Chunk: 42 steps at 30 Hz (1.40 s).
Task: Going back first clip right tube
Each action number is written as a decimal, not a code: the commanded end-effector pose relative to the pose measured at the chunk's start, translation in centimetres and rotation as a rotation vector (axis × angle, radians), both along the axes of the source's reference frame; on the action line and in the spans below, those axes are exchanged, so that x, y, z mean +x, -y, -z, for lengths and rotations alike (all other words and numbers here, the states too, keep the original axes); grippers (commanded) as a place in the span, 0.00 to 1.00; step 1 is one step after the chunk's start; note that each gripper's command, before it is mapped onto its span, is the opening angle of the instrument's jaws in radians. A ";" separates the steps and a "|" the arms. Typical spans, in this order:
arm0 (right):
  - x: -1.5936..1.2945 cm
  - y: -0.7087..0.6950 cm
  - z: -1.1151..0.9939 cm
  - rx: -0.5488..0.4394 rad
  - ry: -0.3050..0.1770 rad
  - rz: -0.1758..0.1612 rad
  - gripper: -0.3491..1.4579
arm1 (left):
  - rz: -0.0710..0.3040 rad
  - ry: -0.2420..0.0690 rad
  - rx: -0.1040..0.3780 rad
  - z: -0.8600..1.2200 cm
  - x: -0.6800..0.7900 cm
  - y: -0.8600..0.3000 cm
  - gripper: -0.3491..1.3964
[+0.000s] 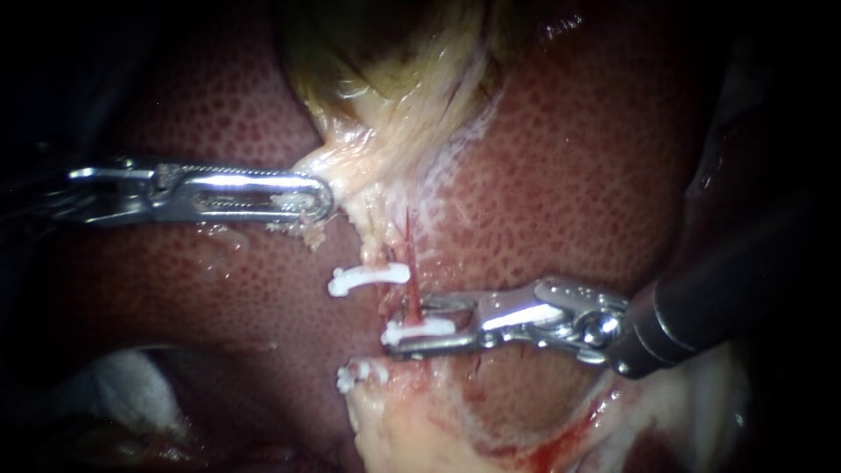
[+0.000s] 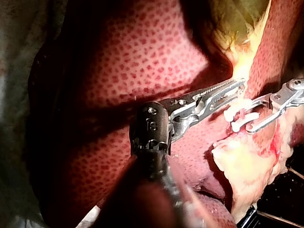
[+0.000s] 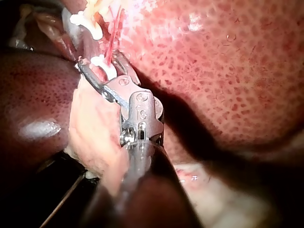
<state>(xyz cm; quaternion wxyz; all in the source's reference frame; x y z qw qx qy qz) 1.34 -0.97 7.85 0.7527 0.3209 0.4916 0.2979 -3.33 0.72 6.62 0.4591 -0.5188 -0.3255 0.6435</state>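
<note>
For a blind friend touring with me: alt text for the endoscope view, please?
The right silver instrument, end effector open, brackets a white bar-shaped clip on a thin red tube over the mottled dark-red liver. The left silver instrument grips pale yellow tissue.

My left instrument (image 1: 324, 198) fades into black toward the endoscope view's left edge, shaft basically gone. My right instrument (image 1: 405, 326) gets its shaft chopped by the right edge. The gallbladder (image 1: 394, 52) runs off the top. The right tube (image 1: 409, 293) is hidden under the clip (image 1: 420, 331), too thin to follow past it. Some pale patch (image 1: 123, 385) down in the corner is too dim to identify. In both wrist views the shaft nearest the camera is pure blur
</note>
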 end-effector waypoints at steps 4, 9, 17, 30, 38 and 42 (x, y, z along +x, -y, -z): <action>-0.09 -0.06 0.06 -0.009 0.001 -0.002 0.47 | 0.000 0.000 0.000 0.00 0.00 0.00 0.00; -0.31 -0.12 0.17 -0.017 -0.008 0.010 0.47 | 0.000 0.000 -0.001 0.00 0.00 0.00 0.00; -0.77 -0.43 0.60 -0.119 -0.048 0.066 0.47 | -0.001 0.000 -0.001 -0.02 0.01 0.00 0.00; -0.96 -0.73 1.25 -0.225 -0.088 0.116 0.47 | 0.002 -0.003 -0.005 -0.11 -0.03 0.01 0.00; -0.99 -0.73 1.23 -0.231 -0.089 0.119 0.47 | -0.009 -0.014 -0.013 -0.39 -0.19 0.06 0.00; -1.01 -0.73 1.24 -0.231 -0.090 0.120 0.47 | -0.022 -0.022 -0.016 -0.57 -0.33 0.07 0.00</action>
